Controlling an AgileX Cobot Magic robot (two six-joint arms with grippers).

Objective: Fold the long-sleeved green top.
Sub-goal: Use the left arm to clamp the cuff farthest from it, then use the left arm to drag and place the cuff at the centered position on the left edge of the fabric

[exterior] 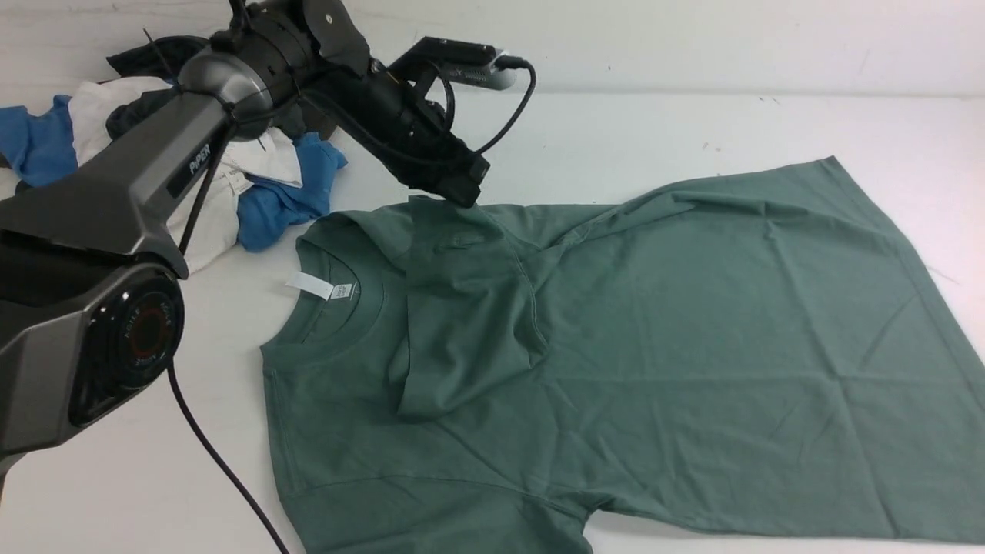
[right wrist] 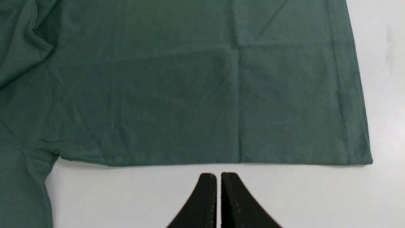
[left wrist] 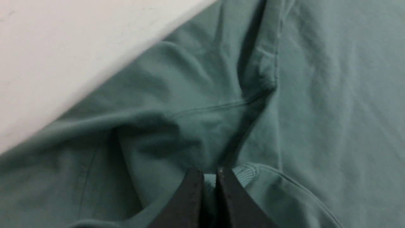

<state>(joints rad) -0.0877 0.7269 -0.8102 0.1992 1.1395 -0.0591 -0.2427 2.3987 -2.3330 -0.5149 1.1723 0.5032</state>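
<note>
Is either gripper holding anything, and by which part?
Left gripper seems to pinch the green top at its folded-over sleeve, far edge; right gripper shut on nothing.

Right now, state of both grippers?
Left gripper: closed, tips on the folded sleeve of the green top; whether it pinches cloth cannot be told.
Right gripper: closed, holding nothing, beside the top's edge.

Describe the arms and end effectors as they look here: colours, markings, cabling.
Left arm: grey angular links, white PIPER lettering, a round black joint cap with a reddish ring, black cables and a silver-grey wrist camera on a black mount. Left end effector: black, with tapering wedge fingers. Right end effector: the same black wedges with ribbed inner faces; the rest of that arm is out of view.
</note>
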